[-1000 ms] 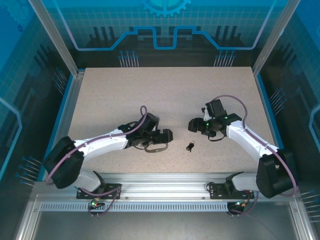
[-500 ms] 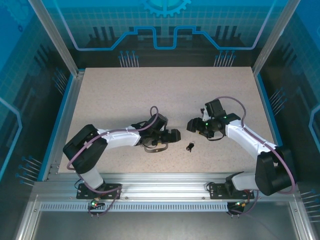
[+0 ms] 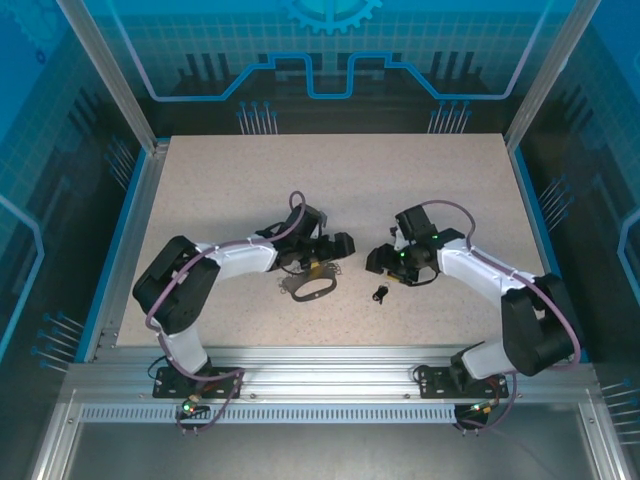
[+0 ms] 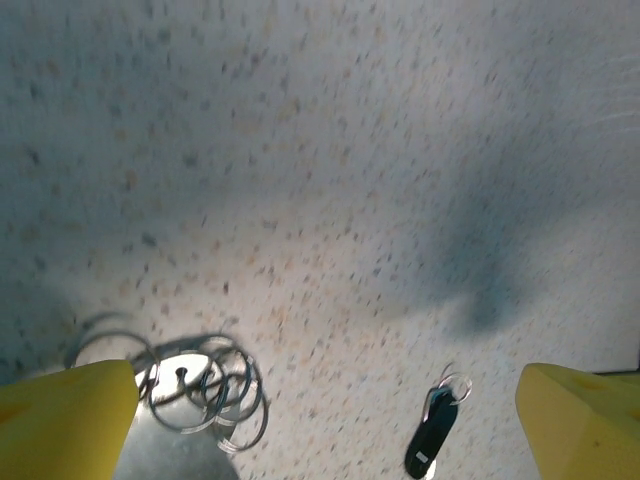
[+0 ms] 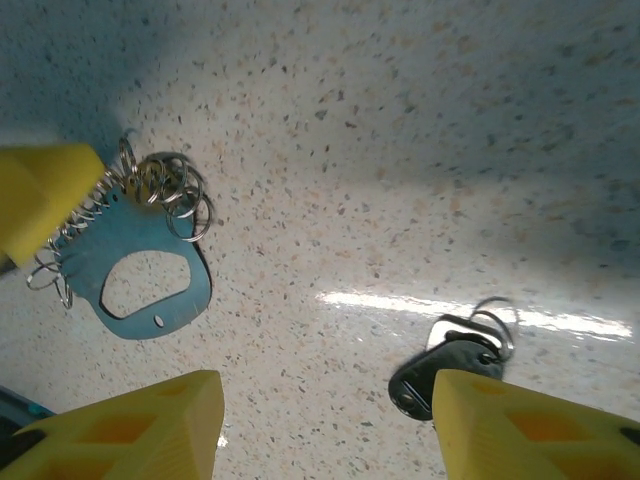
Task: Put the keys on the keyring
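The keyring (image 3: 297,289), a flat grey-blue loop fringed with silvery rings (image 5: 170,190), lies flat on the table at centre front. The keys (image 3: 380,292), a small black head with a metal ring, lie just right of it. My left gripper (image 3: 338,246) hovers behind the keyring, open wide and holding nothing. In the left wrist view the keyring (image 4: 165,455) sits by the left finger and the keys (image 4: 432,440) lie nearer the right finger. My right gripper (image 5: 325,420) is open low over the table. The keys (image 5: 450,365) lie below its right finger, and the keyring (image 5: 85,275) lies to the left.
The speckled table (image 3: 250,190) has blue walls at its sides and back. A metal rail (image 3: 330,355) runs along the near edge. One yellow left finger (image 5: 40,195) stands right beside the keyring's rings.
My left gripper has pulled back from over the keyring toward the rear, uncovering it. The right gripper has shifted slightly left and nearer the keys. Keys and keyring lie where they were.
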Controlling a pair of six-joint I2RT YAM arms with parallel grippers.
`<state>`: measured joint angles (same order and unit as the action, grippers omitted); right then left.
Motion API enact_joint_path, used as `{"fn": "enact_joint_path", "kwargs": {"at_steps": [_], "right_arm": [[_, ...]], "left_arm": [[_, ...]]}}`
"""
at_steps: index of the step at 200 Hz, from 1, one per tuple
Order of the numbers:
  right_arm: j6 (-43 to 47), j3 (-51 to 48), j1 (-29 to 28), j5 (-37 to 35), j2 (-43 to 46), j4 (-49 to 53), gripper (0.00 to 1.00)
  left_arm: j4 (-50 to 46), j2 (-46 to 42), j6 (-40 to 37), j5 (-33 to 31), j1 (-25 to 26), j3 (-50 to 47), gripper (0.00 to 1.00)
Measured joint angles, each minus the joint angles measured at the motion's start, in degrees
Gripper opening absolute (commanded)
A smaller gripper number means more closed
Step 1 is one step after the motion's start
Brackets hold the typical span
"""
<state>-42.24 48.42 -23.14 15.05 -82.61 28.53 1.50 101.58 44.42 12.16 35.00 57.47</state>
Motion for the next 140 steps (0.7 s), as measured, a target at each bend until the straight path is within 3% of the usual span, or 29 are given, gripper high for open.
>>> {"fn": "enact_joint_path", "kwargs": {"at_steps": [35,80,140], "right_arm": [[3.4,5.2,-2.8,0.4,-3.9,0.0,0.50],[11.4,13.1,-6.3,-0.9,-9.6,1.7,0.45],[13.9,13.0,-8.7,-3.1,-11.8,2.7,0.43]], "left_arm": [[-2.3,-0.6,-2.4,2.5,-0.8,3.7,0.99],[-5.9,-7.7,-2.8,3.1,-1.1,3.3,0.99],[-10.4,-14.0,-2.4,0.2,-0.9,-2.8,0.99]]}}
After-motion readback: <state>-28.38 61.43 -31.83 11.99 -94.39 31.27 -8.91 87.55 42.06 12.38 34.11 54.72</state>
